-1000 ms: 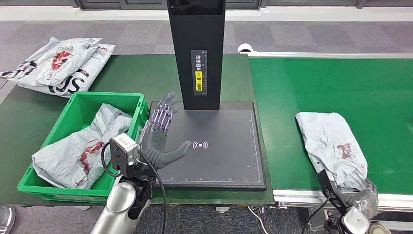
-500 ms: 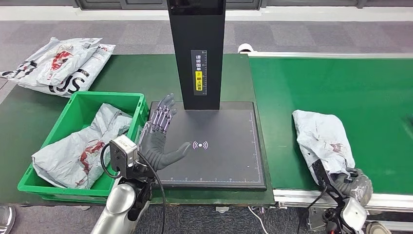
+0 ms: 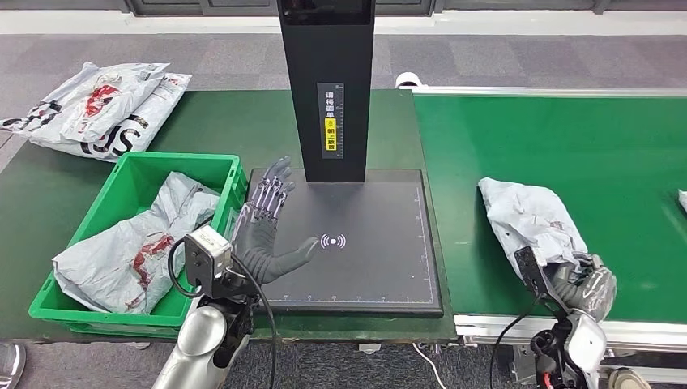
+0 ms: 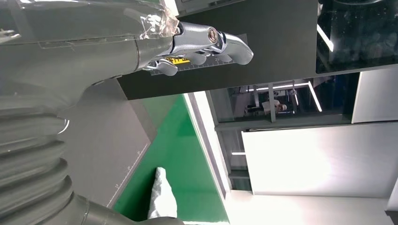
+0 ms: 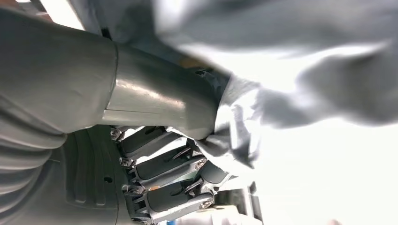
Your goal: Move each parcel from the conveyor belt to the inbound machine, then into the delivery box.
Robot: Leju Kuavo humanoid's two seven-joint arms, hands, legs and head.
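The green conveyor belt (image 3: pixel 567 138) filled the right of the head view, and the inbound machine (image 3: pixel 350 239) — a flat black plate with a tall black column behind it — stood at the centre. To the left sat the green delivery box (image 3: pixel 130 174) with a grey parcel already in it (image 3: pixel 134 247); beyond the box two more bags (image 3: pixel 97 109) lay on the green table.

The parcel was being lifted off the belt near the belt's front edge, its long axis running from the far left toward the near right, where the right hand (image 3: pixel 587 284) held its near end. The right wrist view showed what the head view did not: the thick thumb and dark fingers (image 5: pixel 164 164) clamped on a fold of the grey plastic (image 5: pixel 281 61).

The left hand (image 3: pixel 263 235) hovered over the plate's left edge, palm toward the column, fingers straight and spread, thumb out — holding nothing. The left wrist view caught the belt parcel as a white sliver (image 4: pixel 162 194) against green past the plate's corner.
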